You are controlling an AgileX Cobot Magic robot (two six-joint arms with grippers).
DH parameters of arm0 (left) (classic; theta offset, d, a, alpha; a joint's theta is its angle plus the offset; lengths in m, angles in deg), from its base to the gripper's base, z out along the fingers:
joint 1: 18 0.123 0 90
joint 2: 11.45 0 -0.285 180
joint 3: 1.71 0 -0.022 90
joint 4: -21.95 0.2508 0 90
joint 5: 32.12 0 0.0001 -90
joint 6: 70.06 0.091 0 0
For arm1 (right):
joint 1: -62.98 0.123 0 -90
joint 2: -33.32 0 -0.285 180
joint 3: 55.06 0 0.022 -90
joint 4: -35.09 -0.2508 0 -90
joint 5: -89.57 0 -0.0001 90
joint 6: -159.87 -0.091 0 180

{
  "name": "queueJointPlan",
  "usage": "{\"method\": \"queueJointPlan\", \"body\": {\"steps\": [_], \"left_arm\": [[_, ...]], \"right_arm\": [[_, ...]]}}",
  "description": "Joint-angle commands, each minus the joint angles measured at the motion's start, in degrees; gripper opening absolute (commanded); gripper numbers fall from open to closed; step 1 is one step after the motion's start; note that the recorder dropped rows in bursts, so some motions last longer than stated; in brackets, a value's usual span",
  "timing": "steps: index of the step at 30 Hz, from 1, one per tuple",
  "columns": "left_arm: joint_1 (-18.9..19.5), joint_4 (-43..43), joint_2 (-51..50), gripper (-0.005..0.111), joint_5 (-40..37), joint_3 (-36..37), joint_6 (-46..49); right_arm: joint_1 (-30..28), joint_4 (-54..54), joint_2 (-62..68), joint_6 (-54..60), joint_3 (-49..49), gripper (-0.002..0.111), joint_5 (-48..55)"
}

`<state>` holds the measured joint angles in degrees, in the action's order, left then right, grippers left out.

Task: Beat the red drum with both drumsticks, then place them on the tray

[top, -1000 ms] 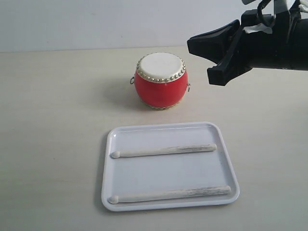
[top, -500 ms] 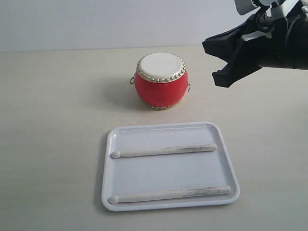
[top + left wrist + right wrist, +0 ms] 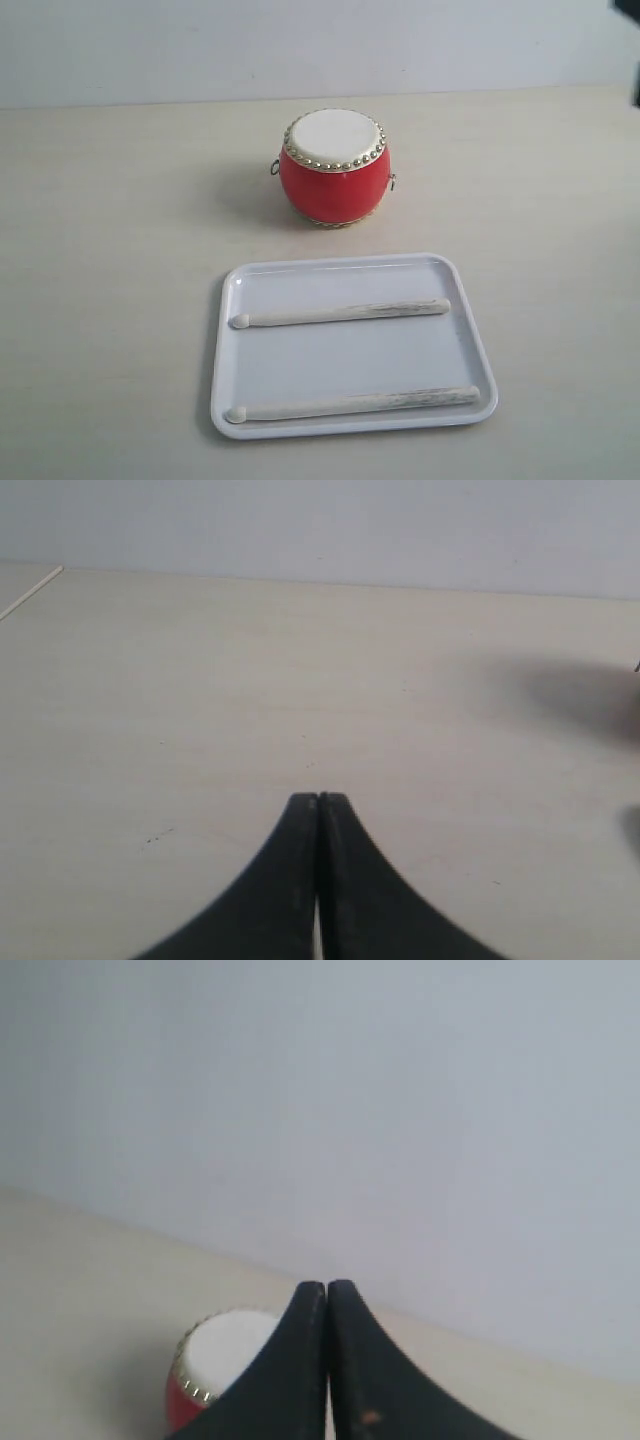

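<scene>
Drumsticks of slim pale wood (image 3: 340, 313) are laid parallel in the flat white plastic tray (image 3: 350, 360), just before the glossy red barrel drum (image 3: 335, 170). Left gripper (image 3: 318, 805) and right gripper (image 3: 327, 1290) are clenched empty, apart from the drum; nothing need be regrasped, so the sticks are best left undisturbed.

Left gripper (image 3: 318, 802): both black fingers (image 3: 285, 885) pressed together along their inner edges, tips meeting, nothing between them. The pair tapers to a narrow point, hanging above the surface without touching it.

Right gripper (image 3: 326, 1288): same state, fingers flush from base to tip, nothing clamped. It is pitched higher and aimed roughly level, not downward.

Exterior view: neither gripper is in frame. There is only a dark sliver (image 3: 637, 96) at the right edge, in the upper part of the frame. It is possibly part of the right arm, but too little shows to be sure. No trace of the left arm there.
</scene>
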<state>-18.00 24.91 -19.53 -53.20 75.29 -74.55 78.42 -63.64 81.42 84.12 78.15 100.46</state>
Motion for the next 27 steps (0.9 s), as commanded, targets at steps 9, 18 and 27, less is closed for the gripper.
{"method": "queueJointPlan", "body": {"steps": [9, 18, 27], "left_arm": [[0.1, -0.3, 0.3, 0.000, 0.8, 0.2, 0.2], [0.1, -0.3, 0.3, 0.000, 0.8, 0.2, 0.2], [0.1, -0.3, 0.3, 0.000, 0.8, 0.2, 0.2]], "right_arm": [[-0.9, -0.4, -27.7, -5.7, -9.5, 0.000, -5.7], [-0.9, 13.6, -27.7, -17.7, -12.2, 0.000, -4.7], [-0.9, 86.1, -29.0, -96.8, -12.3, 0.000, 0.2]]}}
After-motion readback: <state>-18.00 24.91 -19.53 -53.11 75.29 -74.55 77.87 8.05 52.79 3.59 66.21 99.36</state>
